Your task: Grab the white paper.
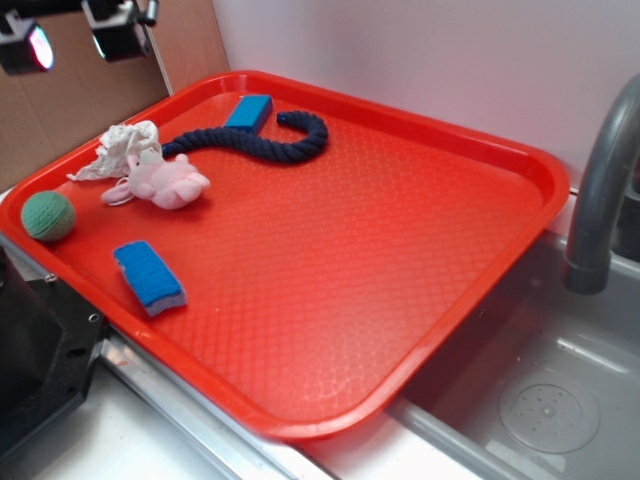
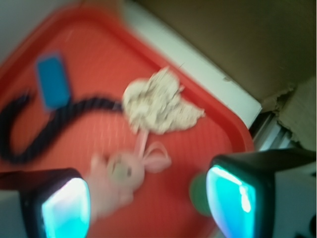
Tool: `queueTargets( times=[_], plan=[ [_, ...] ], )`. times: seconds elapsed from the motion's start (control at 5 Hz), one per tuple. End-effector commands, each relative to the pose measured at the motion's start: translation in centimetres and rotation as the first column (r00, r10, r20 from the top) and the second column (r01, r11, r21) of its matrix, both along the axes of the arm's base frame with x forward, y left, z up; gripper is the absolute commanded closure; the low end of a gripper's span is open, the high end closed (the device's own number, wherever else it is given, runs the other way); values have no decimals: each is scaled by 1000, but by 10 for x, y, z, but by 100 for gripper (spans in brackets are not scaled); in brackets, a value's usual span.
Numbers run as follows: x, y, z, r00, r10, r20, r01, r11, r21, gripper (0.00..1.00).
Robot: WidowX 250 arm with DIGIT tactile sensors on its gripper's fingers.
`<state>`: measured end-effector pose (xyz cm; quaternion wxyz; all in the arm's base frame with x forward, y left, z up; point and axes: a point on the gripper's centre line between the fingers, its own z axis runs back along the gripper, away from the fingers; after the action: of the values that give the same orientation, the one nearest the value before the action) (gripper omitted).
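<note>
Red plastic, textured in a fine diamond pattern, makes up the tray (image 1: pixel 330 260) that fills most of the exterior view; it rests partly over a grey metal sink (image 1: pixel 560 400) with a round drain and a dark grey faucet (image 1: pixel 600 190) rising at the right. Behind it stands a pale wall (image 1: pixel 420 60), and brown cardboard (image 1: pixel 60 110) leans at the back left. The white surface (image 1: pixel 110 440) under the tray shows at the lower left.

My tool (image 2: pixel 148 203) hangs high above the tray's far left corner, its two fingers (image 2: pixel 64 206) well apart with nothing between them, their pads glowing cyan in the blurred wrist view.

The white paper (image 1: pixel 122 150) lies crumpled near the tray's left rim, touching the pink plush toy (image 1: pixel 165 182) just in front of it. A dark blue rope (image 1: pixel 255 145) curves from beside the paper toward the back, ending in a hook next to a blue block (image 1: pixel 249 111). A green ball (image 1: pixel 48 216) sits at the left edge, and a blue sponge (image 1: pixel 149 277) lies nearer the front, apart from the rest.
</note>
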<state>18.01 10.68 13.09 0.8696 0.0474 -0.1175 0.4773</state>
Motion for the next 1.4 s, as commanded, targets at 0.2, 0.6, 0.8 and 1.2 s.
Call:
queueTargets(
  times=[0.2, 0.6, 0.8, 1.2],
  plan=[
    [34, 39, -43, 993, 105, 62, -107, 994, 33, 0],
    [18, 54, -93, 988, 131, -76, -131, 991, 13, 0],
    [10, 57, -89, 989, 128, -80, -129, 992, -5, 100],
    [9, 47, -78, 995, -26, -93, 25, 1000, -19, 100]
  ],
)
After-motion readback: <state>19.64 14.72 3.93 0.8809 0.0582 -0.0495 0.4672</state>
